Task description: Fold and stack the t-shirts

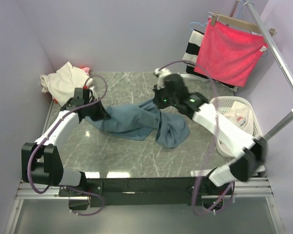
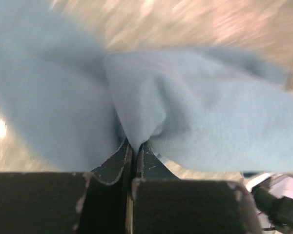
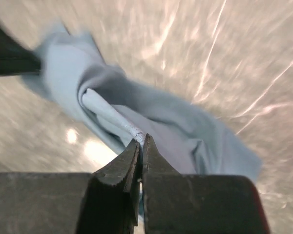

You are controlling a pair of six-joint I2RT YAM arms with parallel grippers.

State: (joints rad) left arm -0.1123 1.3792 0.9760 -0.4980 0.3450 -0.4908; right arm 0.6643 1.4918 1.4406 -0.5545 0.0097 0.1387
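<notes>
A dusty blue-grey t-shirt (image 1: 136, 122) hangs stretched between both arms over the marble table (image 1: 132, 156), sagging at the lower right. My left gripper (image 1: 100, 113) is shut on its left end; the left wrist view shows cloth (image 2: 195, 122) pinched between the shut jaws (image 2: 135, 145). My right gripper (image 1: 158, 101) is shut on a hemmed edge of the same shirt (image 3: 185, 131), the hem caught at the jaw tips (image 3: 143, 141). A cream t-shirt (image 1: 63, 80) lies crumpled at the back left with a bit of pink/red cloth (image 1: 84, 69) behind it. A white shirt with red print (image 1: 237, 117) lies in the basket.
A white plastic basket (image 1: 251, 129) stands at the table's right edge. Behind it a bright pink-red towel (image 1: 229, 51) hangs on a hanger from a metal rack (image 1: 278, 53), with a black-and-white striped cloth (image 1: 191, 46) beside it. Lilac walls close in on the left and back.
</notes>
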